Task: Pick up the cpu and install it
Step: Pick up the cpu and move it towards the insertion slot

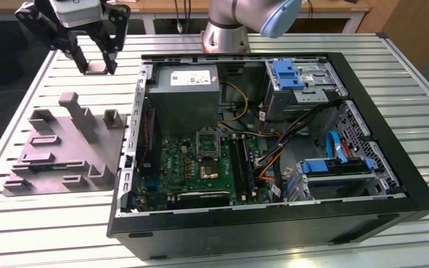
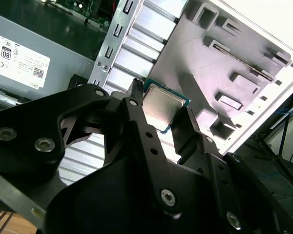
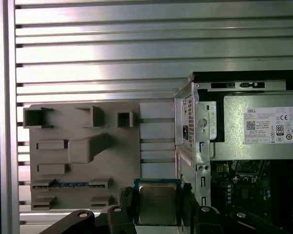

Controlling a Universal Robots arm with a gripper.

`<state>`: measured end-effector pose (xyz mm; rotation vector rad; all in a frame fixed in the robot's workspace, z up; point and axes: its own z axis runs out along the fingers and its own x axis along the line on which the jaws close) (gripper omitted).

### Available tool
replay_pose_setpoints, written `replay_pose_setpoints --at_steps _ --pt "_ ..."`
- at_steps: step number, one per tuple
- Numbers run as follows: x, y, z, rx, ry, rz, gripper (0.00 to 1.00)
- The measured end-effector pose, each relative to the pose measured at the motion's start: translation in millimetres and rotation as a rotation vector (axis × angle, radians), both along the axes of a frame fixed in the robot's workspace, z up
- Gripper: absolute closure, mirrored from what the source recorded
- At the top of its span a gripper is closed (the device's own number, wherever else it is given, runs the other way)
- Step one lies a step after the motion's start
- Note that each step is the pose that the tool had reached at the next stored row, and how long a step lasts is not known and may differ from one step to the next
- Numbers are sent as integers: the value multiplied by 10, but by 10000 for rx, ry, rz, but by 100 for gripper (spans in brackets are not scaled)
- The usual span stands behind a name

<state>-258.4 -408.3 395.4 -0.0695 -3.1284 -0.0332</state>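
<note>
Black tool (image 2: 162, 103) grips the silvery square cpu (image 2: 158, 113), hanging above the slatted metal tabletop (image 1: 51, 223) at ten o'clock from the open black computer case (image 1: 274, 231); the cpu's sides are hidden.

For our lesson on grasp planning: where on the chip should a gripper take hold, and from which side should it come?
I would pinch two opposite thin edges, coming from the metal-top side. The chip is flat, square and thin, so only its parallel edges offer a hold. The gripper has it just so: one of its fingers on each edge, the top left bare.
</note>
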Motion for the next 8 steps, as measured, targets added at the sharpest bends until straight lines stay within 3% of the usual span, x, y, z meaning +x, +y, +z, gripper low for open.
replay_pose_setpoints --at_steps 8 --pt "48 0 0 0 1 0 53"
